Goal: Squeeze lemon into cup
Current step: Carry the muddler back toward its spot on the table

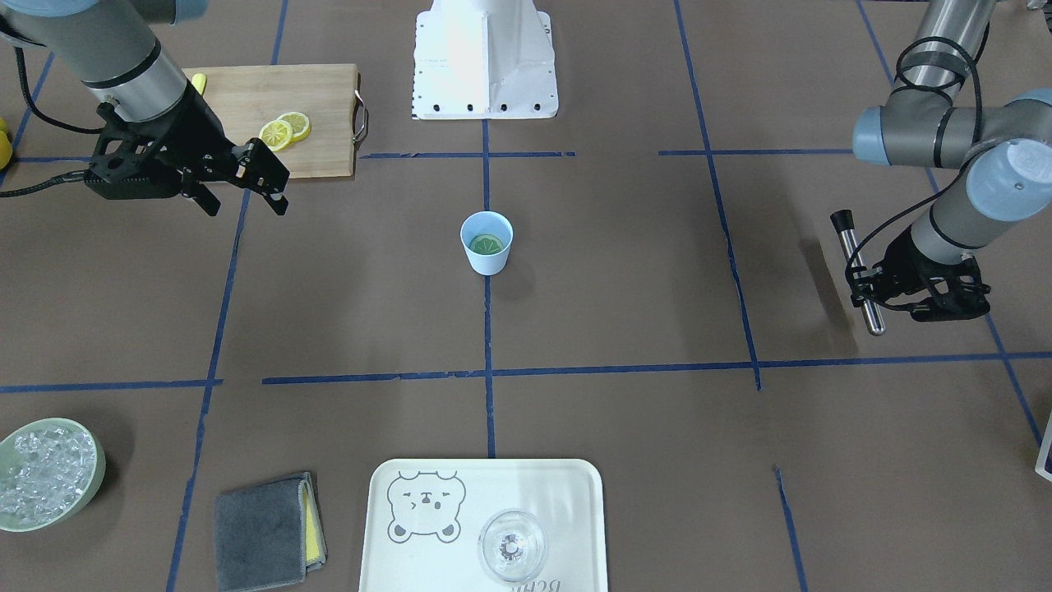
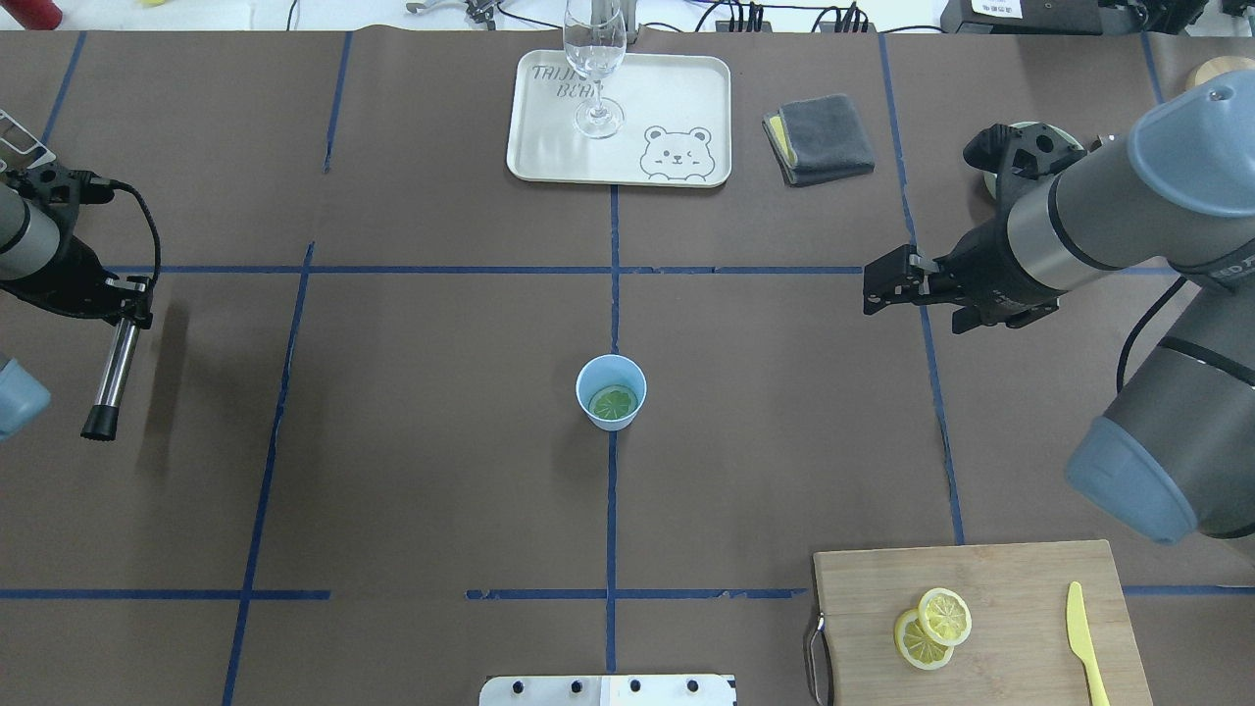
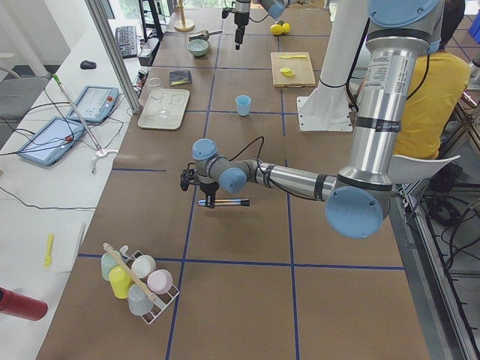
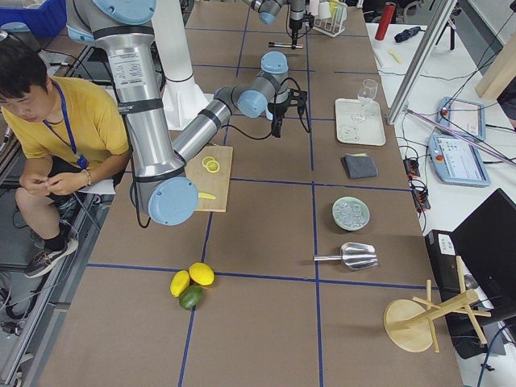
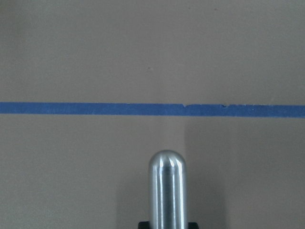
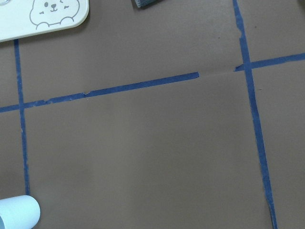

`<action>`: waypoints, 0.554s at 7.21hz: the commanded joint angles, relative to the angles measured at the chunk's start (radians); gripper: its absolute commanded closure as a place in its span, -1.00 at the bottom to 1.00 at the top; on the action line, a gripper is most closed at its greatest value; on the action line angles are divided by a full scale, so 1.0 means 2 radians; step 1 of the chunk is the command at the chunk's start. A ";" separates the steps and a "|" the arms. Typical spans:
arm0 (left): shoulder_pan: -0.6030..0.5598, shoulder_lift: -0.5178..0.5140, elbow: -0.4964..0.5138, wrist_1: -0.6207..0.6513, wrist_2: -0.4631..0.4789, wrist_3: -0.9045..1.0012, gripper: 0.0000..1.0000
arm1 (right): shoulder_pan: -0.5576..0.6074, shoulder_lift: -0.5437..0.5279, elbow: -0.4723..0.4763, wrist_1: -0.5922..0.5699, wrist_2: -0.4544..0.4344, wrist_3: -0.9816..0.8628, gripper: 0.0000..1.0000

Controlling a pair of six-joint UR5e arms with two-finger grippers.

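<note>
The light-blue cup stands upright at the table's middle and also shows in the overhead view. One lemon slice lies flat inside it, at the bottom. My right gripper is open and empty. It hovers above the table, well to the right of the cup in the overhead view, and shows at the left of the front view. My left gripper is shut on a metal rod with a black tip, far to the cup's left. The rod's rounded end shows at the bottom of the left wrist view.
A wooden cutting board holds two more lemon slices and a yellow knife. On the far side are a white tray with a stemmed glass, a grey cloth and a bowl of ice.
</note>
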 commanded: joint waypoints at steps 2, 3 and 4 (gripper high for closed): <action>0.013 -0.002 0.003 -0.001 0.001 0.001 1.00 | 0.000 0.000 -0.001 0.000 0.000 0.000 -1.00; 0.016 -0.002 0.005 -0.001 0.001 0.002 1.00 | 0.000 0.001 -0.001 0.000 0.000 0.000 -1.00; 0.016 -0.004 0.009 -0.001 0.001 0.003 1.00 | 0.000 0.001 -0.001 0.000 0.000 0.000 -1.00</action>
